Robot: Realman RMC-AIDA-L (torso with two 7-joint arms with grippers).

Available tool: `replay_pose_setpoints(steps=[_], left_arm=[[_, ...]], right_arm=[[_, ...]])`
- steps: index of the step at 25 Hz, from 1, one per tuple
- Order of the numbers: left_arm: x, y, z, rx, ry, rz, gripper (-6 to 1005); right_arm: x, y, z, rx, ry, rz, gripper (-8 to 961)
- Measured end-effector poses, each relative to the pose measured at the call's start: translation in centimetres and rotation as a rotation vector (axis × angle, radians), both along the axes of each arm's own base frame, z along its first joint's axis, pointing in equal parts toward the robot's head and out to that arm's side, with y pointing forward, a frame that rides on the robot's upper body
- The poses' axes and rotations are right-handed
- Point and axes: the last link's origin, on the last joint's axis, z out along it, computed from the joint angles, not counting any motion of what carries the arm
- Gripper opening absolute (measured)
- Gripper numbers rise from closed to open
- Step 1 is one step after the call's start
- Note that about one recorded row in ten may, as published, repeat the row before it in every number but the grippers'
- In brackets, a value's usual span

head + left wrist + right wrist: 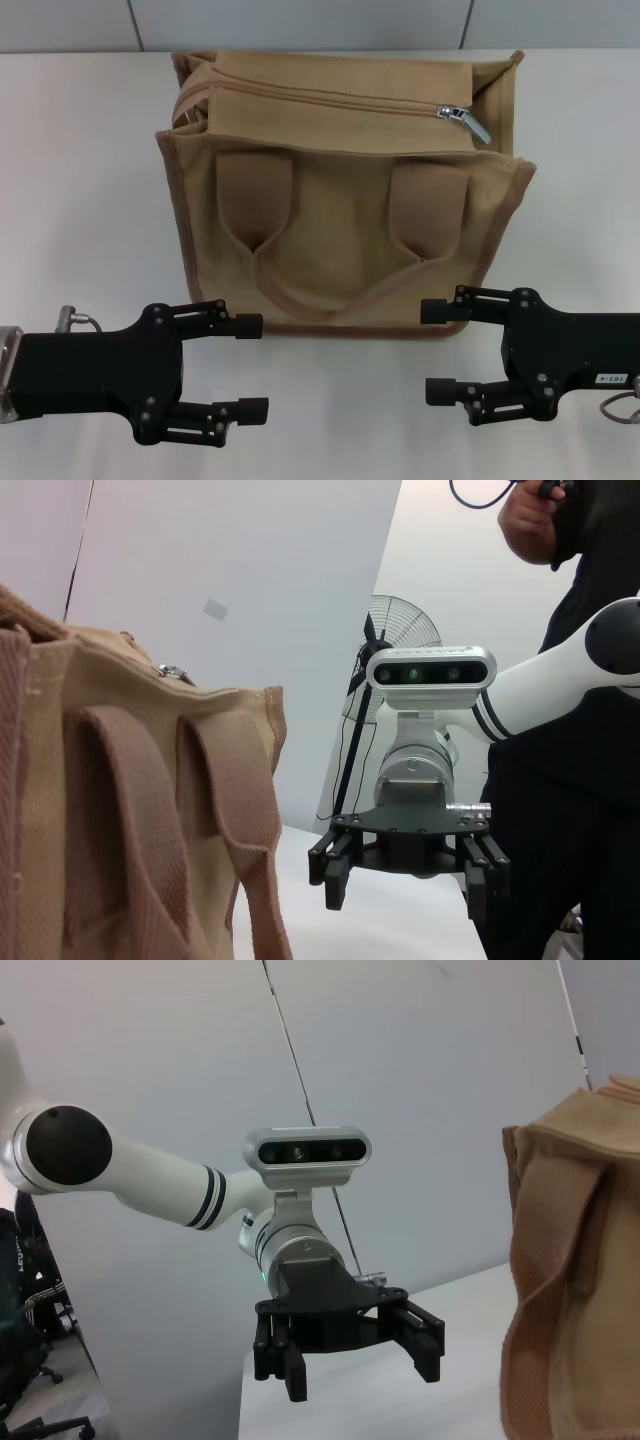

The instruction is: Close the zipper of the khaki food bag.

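Note:
The khaki food bag [340,215] stands upright on the white table, its two handle patches and looped strap facing me. The zipper [330,102] runs along its top seam, and its silver slider [462,117] sits at the right end. My left gripper [252,366] is open and empty, low in front of the bag's left corner. My right gripper [436,351] is open and empty, low by the bag's front right corner. The bag fills one side of the left wrist view [110,820], with the right gripper [408,872] beyond. The right wrist view shows the bag's edge [570,1290] and the left gripper [350,1352].
The white table [80,200] stretches to both sides of the bag, with a grey wall behind. A standing fan [395,645] and a person in black [580,810] are off the table behind my right arm.

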Motion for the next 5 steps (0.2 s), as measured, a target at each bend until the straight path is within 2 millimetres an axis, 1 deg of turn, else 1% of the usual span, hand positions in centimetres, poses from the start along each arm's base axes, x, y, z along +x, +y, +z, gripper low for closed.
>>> replay_pose_setpoints(steps=[5], left_arm=[[0.00,0.00,-0.01,-0.001,0.000,0.000,827]], right_arm=[[-0.09,0.14,-0.01,0.001,-0.001,0.003,825]])
